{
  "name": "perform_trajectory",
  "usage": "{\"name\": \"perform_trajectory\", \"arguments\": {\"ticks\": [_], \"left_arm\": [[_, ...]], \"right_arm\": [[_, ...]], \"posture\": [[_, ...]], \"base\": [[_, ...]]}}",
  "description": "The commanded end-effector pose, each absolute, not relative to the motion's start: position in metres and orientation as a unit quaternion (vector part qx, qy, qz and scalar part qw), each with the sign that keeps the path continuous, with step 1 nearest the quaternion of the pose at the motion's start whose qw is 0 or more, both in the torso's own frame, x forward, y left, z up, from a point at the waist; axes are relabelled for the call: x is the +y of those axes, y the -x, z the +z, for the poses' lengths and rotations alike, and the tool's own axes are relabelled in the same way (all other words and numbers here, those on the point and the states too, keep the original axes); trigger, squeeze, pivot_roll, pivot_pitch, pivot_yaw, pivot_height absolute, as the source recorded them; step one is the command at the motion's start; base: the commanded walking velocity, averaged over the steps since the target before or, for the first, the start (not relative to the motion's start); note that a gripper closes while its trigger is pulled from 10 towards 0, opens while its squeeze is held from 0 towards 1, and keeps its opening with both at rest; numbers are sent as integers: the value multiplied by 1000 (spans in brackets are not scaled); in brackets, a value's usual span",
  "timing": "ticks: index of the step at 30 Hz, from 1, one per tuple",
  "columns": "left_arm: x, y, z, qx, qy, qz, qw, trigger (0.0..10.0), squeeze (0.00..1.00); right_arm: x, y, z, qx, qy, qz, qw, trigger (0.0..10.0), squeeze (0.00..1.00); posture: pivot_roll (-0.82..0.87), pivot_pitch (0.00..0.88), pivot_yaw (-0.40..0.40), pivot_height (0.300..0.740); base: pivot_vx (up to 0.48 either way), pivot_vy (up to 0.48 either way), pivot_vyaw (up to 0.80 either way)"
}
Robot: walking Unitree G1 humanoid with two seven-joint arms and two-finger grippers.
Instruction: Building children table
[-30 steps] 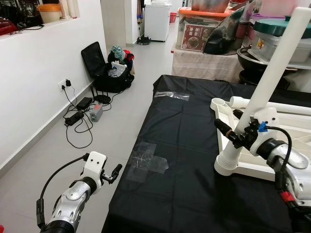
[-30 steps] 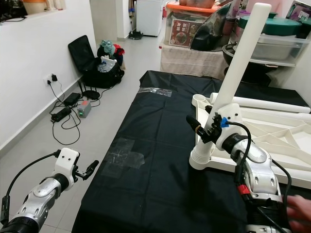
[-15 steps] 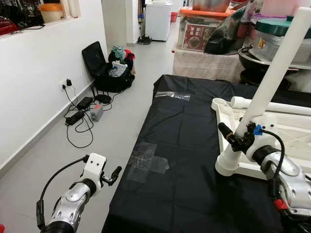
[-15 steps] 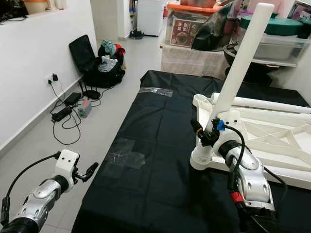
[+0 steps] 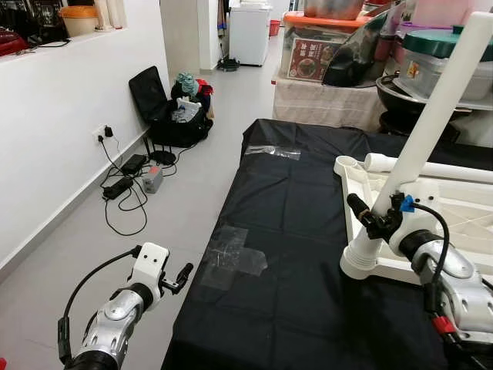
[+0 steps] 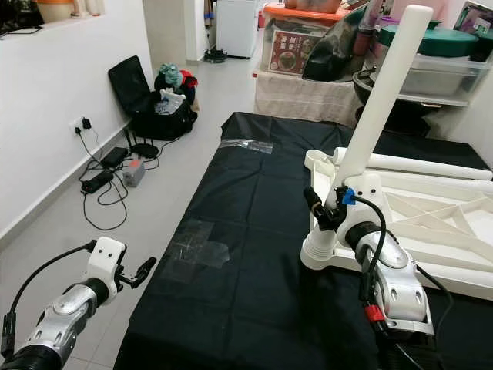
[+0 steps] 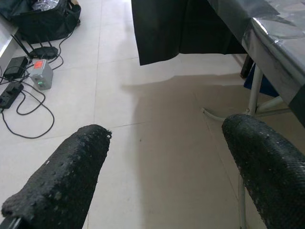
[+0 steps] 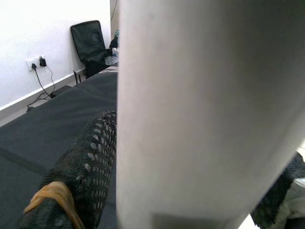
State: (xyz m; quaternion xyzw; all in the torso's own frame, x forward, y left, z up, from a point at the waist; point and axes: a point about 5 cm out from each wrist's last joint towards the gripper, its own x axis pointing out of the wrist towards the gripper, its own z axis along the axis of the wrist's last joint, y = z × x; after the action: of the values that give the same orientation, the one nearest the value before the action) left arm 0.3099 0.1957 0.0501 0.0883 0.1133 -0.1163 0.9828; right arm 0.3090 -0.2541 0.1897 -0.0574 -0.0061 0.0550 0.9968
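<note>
Assembly looks partway: one white leg (image 5: 431, 127) stands tilted in the corner socket of the upturned tabletop (image 5: 477, 212), at 3 o'clock on the black cloth (image 5: 293, 231), gripped low by the right gripper (image 5: 375, 220), while another leg (image 5: 431, 167) lies unfitted at about 2 o'clock. Right wrist view shows a finger (image 8: 90, 162) pressed against that leg; left wrist view shows the left gripper (image 7: 164, 171) spread empty over the floor (image 7: 157, 109).

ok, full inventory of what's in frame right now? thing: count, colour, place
table leg: 1, white, tilted, foot in a corner socket of the tabletop
tabletop: 1, white, upside down on the cloth, robot's right
spare leg: 1, white, lying along the tabletop's far edge
cloth: 1, black, covering the work surface
tape patches: 2, clear, on the cloth
bag: 1, black, open, on the floor by the wall
cables and adapters: several, black, on the floor below a wall socket
left gripper: open, over the floor, idle
right gripper: shut on the table leg near its foot
</note>
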Motion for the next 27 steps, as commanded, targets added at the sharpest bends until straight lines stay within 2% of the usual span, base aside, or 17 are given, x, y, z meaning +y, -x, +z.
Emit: {"name": "perform_trajectory", "arguments": {"ticks": [1,21,22,25,26,27], "left_arm": [[192,-311,49,116,-95,-122,981,10000,0],[193,-311,48,117,-96,-122,981,10000,0],[193,-311,48,116,-96,-122,981,10000,0],[193,-311,48,116,-96,-122,981,10000,0],[193,-311,48,116,-96,-122,981,10000,0],[193,-311,48,116,-96,-122,981,10000,0]], "right_arm": [[-252,-308,190,-5,52,53,997,10000,0],[-248,-307,190,-6,46,51,998,10000,0],[-248,-306,191,-10,44,51,998,3255,0],[-248,-306,192,-12,42,51,998,3255,0],[-248,-306,194,-19,39,47,998,0,0],[-248,-306,194,-19,39,47,998,0,0]], "posture": [[14,0,-53,740],[13,0,-52,740],[13,0,-52,740],[15,0,-53,740],[15,0,-53,740],[15,0,-53,740]], "base": [[0,0,0],[0,0,0],[0,0,0],[0,0,0],[0,0,0],[0,0,0]]}}
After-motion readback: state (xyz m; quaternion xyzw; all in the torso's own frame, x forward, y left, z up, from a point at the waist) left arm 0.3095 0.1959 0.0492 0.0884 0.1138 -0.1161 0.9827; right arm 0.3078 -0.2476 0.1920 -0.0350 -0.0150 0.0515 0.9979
